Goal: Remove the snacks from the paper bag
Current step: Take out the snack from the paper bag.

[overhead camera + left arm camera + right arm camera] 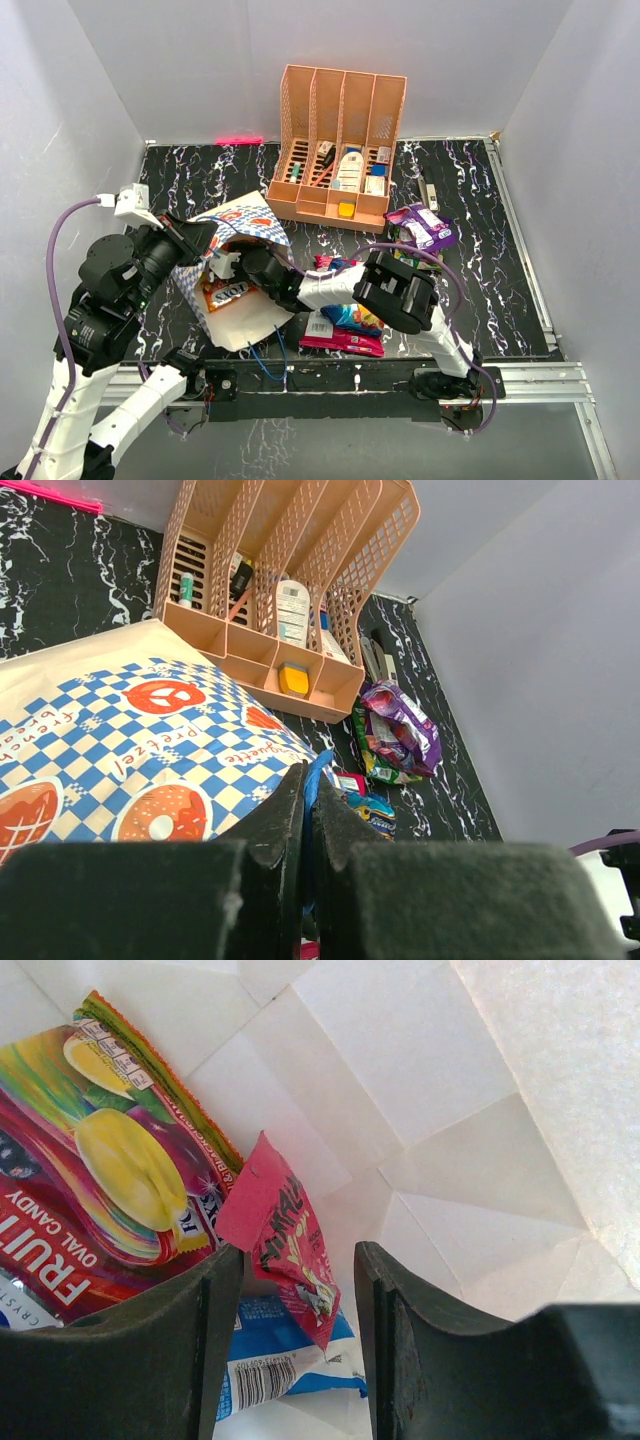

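Two hands | your left hand [308, 785] pinched shut on paper bag's blue handle | your right hand [295, 1255] inside bag, open either side of one pink packet [285, 1235], not clamping | beside it one red-yellow packet [90, 1160], one blue-white packet [270, 1345] | small pile of snacks [345, 325] on counter [480, 280] outside | one purple packet [428, 225] farther | one orange organizer [340, 110] at back.

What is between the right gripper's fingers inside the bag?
A small pink packet sits in the gap of the open right gripper, overlapping a blue-and-white packet inside the bag. The right wrist view shows it.
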`<state>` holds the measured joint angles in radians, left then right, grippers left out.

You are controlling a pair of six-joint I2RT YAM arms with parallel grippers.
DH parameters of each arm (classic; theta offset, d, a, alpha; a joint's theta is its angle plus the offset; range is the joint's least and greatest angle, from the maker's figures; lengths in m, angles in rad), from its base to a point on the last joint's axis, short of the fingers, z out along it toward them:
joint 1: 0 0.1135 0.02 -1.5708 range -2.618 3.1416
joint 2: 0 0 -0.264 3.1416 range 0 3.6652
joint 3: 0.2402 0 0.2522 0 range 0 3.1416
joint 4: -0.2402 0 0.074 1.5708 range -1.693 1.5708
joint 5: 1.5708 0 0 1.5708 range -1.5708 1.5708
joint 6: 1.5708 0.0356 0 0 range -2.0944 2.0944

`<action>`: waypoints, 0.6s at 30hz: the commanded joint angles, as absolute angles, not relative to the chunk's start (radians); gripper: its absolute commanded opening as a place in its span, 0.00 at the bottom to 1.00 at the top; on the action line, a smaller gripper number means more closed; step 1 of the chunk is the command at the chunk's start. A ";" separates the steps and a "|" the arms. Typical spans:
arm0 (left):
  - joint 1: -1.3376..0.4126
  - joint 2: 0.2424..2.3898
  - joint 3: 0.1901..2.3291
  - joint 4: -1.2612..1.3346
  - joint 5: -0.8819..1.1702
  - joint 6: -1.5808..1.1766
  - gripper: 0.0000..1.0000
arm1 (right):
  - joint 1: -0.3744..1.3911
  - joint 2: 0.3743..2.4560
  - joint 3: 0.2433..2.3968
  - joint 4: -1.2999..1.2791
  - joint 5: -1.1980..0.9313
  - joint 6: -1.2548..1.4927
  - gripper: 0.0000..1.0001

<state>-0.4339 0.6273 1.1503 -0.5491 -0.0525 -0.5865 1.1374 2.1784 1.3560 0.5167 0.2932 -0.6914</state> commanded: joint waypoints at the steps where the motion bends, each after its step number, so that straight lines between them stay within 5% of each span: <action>1: -0.433 0.620 1.181 -0.533 -0.052 -0.581 0.00 | 1.131 2.220 1.436 0.533 0.346 -0.683 0.50; 18: -0.433 0.608 1.188 -0.540 -0.049 -0.585 0.00 | 1.111 2.208 1.480 0.497 0.338 -0.609 0.52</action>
<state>-0.4339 0.6163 1.1522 -0.5514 -0.0521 -0.5873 1.1248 2.2803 1.4776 0.4713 0.3489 -0.6708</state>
